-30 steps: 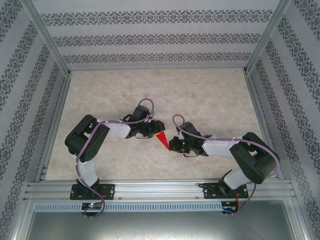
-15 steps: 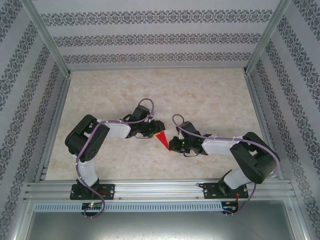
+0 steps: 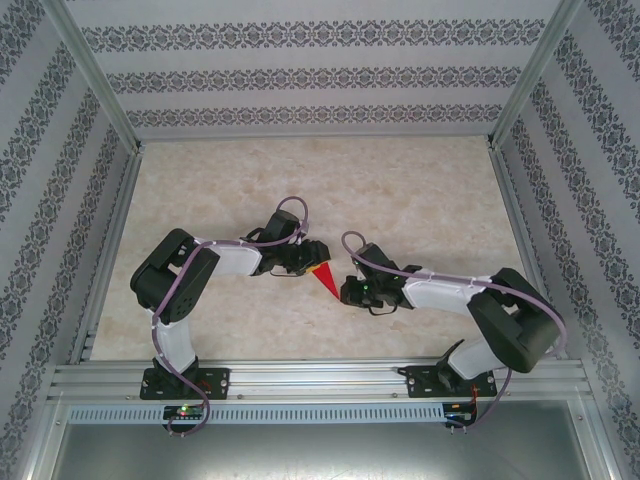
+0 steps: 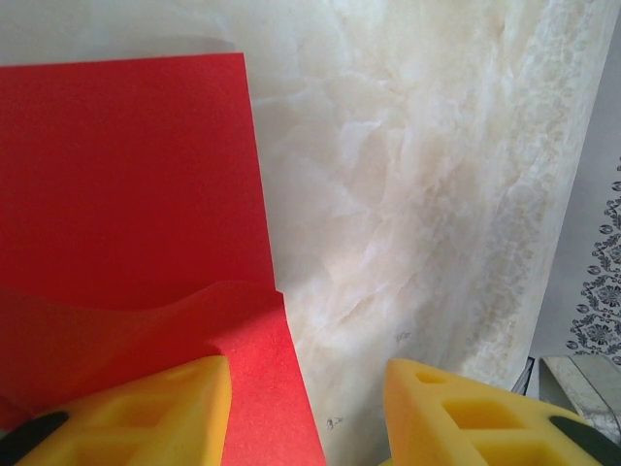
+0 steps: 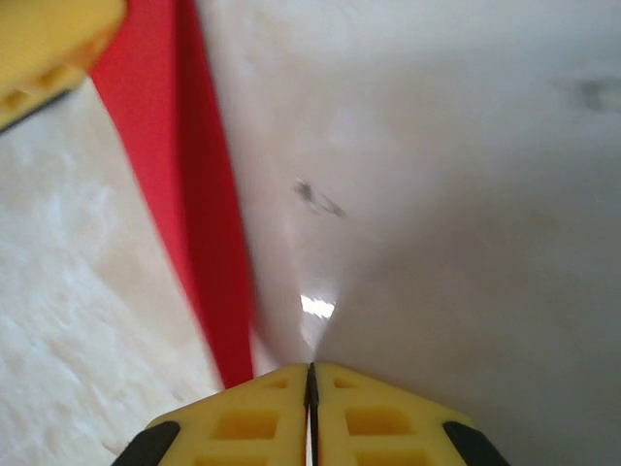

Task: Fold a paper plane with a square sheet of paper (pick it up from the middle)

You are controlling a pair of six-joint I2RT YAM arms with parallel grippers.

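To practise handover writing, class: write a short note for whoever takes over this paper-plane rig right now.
Left gripper: open, one finger over the paper, the other over the bare table.
Right gripper: shut, nothing seen between its fingers, beside the paper's narrow point.
Paper: on the table between the grippers.
Done: folded into a layered, pointed triangle.
Left: probably the last folds; one layer looks raised, not pressed.

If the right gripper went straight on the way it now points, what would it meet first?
Most likely the bare table, just past the tips of the shut right gripper. The paper plane runs alongside that line in the wrist view, not across it, though blur makes depth uncertain.
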